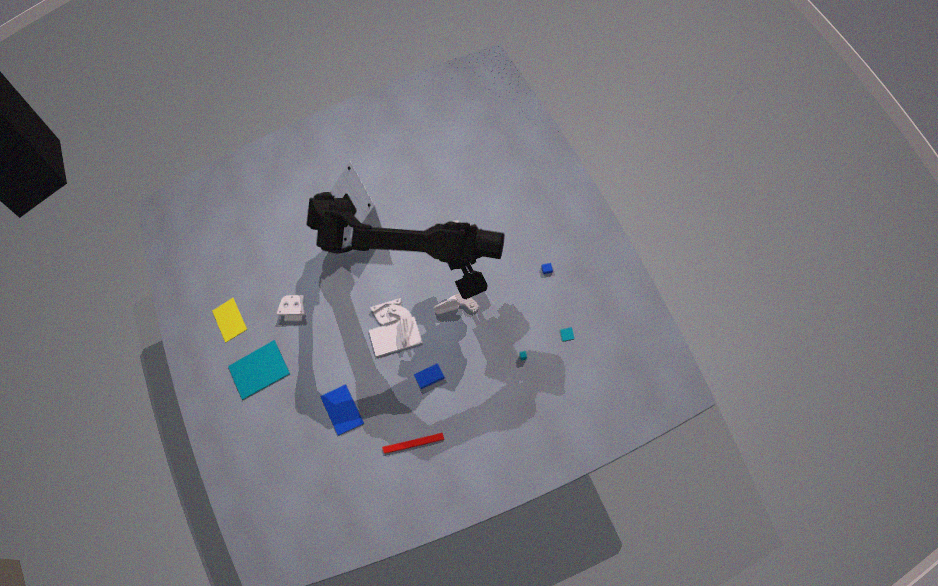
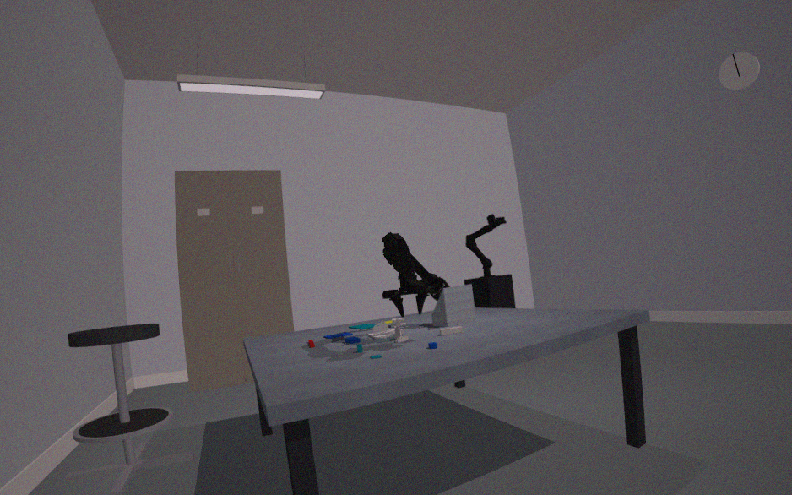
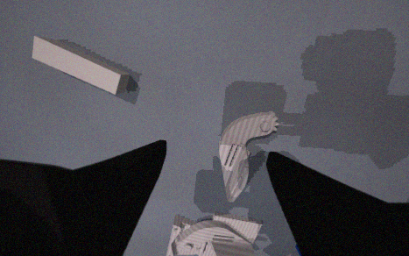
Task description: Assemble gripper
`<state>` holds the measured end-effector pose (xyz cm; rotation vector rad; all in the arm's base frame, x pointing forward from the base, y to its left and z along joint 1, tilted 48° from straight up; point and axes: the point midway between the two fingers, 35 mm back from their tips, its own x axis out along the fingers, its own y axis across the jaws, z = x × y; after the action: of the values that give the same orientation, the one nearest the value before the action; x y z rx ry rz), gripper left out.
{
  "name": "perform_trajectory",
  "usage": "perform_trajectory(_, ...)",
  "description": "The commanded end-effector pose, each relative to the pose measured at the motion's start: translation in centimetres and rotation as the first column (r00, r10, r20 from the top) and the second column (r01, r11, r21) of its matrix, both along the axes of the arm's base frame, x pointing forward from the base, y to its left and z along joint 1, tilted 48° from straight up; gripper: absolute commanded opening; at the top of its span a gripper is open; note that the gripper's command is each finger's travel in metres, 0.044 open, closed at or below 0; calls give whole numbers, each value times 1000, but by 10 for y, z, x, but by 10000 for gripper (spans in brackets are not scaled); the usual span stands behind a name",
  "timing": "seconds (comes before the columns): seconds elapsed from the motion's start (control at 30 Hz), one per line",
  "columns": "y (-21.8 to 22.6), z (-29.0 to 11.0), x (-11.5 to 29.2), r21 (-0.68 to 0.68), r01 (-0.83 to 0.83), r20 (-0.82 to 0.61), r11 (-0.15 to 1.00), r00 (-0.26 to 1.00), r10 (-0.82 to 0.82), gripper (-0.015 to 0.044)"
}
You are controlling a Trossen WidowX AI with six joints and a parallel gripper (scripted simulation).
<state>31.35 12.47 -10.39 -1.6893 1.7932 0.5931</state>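
My gripper [image 2: 410, 313] [image 3: 217, 152] is open and empty, high above the table, with a loose white jaw [image 1: 457, 304] [image 3: 235, 151] seen below between its fingertips in the wrist view. This jaw is curved, with teeth at one end. The white gripper base [image 1: 385, 343] lies left of it in the top view, with the other curved jaw [image 1: 398, 317] [image 3: 209, 230] on top. The wrist view cuts off the base; whether that jaw sits on its pin I cannot tell. The white housing plate [image 1: 290, 303], with two holes, stands apart at the left.
A long white block [image 2: 451, 330] [image 3: 75, 65] lies beyond the loose jaw. Around are a blue cube [image 1: 547, 268], small teal pieces [image 1: 566, 334] [image 1: 522, 355], blue pieces [image 1: 429, 376] [image 1: 342, 409], a red bar [image 1: 413, 443], a teal plate [image 1: 259, 369] and a yellow plate [image 1: 229, 319].
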Motion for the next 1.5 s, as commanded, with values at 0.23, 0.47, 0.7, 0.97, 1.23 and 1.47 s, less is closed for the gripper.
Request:
perform_trajectory(0.23,0,0,0,0,0,0,1000,1000,0,46)
perform_trajectory(0.47,0,0,0,0,0,0,1000,1000,0,0)
perform_trajectory(0.7,0,0,0,0,0,0,1000,1000,0,0)
perform_trajectory(0.97,0,0,0,0,0,0,1000,1000,0,0)
perform_trajectory(1.23,0,0,0,0,0,0,1000,1000,0,210)
perform_trajectory(1.47,0,0,0,0,0,0,1000,1000,0,394)
